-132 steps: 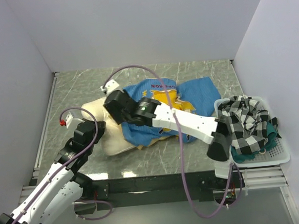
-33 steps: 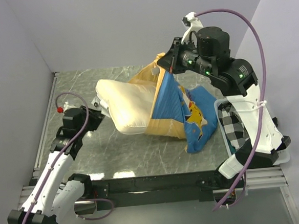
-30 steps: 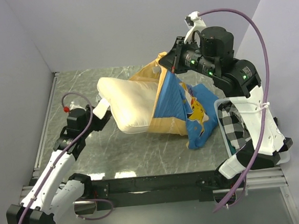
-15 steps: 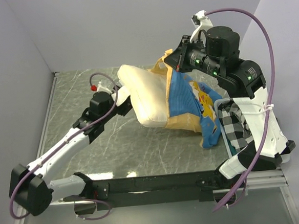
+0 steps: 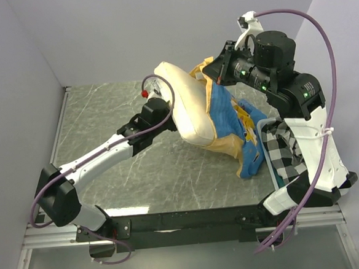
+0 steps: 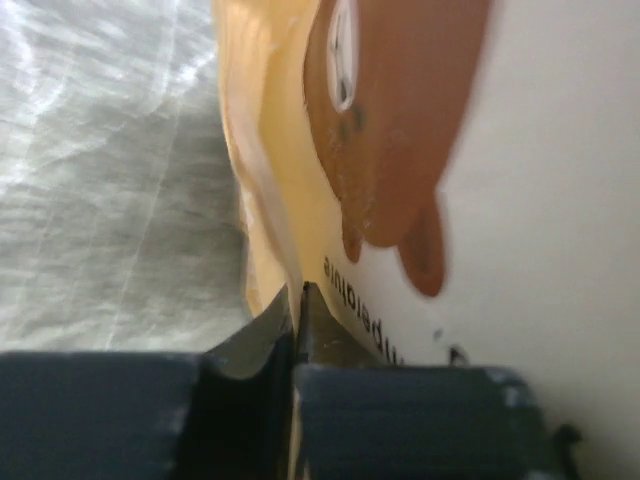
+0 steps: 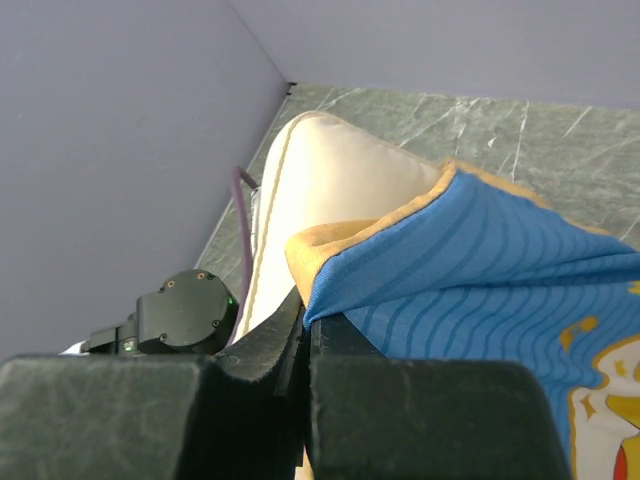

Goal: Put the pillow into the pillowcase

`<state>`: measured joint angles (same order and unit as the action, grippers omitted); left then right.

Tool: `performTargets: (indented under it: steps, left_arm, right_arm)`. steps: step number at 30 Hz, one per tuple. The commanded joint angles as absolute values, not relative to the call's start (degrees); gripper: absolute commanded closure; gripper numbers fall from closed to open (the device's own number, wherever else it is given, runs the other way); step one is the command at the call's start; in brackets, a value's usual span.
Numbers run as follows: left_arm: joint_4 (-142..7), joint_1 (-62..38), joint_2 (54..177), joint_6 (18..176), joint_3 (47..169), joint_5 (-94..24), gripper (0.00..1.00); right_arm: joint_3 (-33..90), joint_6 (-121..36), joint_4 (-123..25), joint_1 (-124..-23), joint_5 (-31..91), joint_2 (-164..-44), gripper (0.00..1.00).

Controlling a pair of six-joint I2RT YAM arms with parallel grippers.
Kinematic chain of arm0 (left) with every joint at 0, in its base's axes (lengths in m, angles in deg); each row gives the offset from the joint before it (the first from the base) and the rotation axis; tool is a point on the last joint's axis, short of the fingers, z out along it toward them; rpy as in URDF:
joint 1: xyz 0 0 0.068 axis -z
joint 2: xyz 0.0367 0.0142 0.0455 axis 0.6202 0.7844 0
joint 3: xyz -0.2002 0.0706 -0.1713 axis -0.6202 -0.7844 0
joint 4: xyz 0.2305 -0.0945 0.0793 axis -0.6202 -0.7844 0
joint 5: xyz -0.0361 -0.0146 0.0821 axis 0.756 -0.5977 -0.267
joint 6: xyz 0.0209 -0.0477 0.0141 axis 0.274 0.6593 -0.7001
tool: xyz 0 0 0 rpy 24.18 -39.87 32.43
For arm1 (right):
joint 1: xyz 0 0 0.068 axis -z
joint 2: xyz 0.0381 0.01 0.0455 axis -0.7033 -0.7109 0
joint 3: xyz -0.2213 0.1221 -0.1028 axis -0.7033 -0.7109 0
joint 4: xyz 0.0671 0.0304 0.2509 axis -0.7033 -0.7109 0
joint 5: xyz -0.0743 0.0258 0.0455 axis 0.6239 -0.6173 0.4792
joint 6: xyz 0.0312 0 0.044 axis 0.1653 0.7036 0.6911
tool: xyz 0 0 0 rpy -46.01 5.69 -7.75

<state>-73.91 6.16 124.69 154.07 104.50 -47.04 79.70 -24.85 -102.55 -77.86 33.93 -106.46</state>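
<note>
Top external view: I am reading the left gripper (image 5: 165,106) as pressed together and pinching the edge of the pillow (image 5: 187,106). The pillow is standing tilted above the table (image 5: 97,109), directly ahead of the fingertips. The right gripper (image 5: 214,76) is clamping the upper hem of the pillowcase (image 5: 227,116). The sack is hanging below that gripper, and its mouth is wrapping the end of the pillow away from the left gripper. A white basket (image 5: 266,127) holding a checked cloth (image 5: 291,151) is sitting beneath the right arm.

Left wrist view: I am seeing both fingers (image 6: 255,345) closing on the pillow's yellowish seam, with no gap between them. The brown bear print (image 6: 400,120) and a text line (image 6: 375,310) are lying just beyond the fingertips, to their right.

Right wrist view: the jaws are meeting on the folded hem, and the blue striped cloth is spreading to their right. The cream pillow is rising just ahead of the fingertips, entering under the hem.
</note>
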Motion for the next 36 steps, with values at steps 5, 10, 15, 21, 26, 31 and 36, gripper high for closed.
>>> performTargets:
  steps: [5,10,15,21,26,31,36]
  left_arm:
    - [-88.8,0.4,117.6,140.8,125.2,-53.1,0.99]
    - [-101.3,-7.3,119.6,134.1,144.7,-46.7,0.99]
    - [-108.7,-13.2,129.0,133.0,160.7,-38.0,0.99]
    - [-109.1,-13.2,133.4,131.1,160.5,-34.8,0.99]
    - [-106.8,-13.3,132.8,130.7,154.9,-33.7,0.99]
    - [-110.0,-17.0,130.1,128.6,157.7,-35.9,0.99]
    - [-107.9,-26.7,129.9,133.0,160.7,-27.5,0.99]
  right_arm:
    - [80.9,-25.9,-93.2,-75.1,34.4,-104.6,1.0]
    - [78.2,-23.2,-90.9,-71.0,32.3,-106.5,1.0]
    - [77.1,-19.9,-87.1,-71.0,25.0,-107.3,1.0]
    - [82.1,-17.3,-86.6,-68.8,21.6,-108.4,1.0]
    - [94.5,-18.1,-91.0,-67.2,22.7,-113.2,1.0]
    - [89.0,-15.1,-86.2,-62.5,16.4,-111.5,1.0]
    - [80.3,-17.3,-85.5,-62.5,18.4,-109.8,1.0]
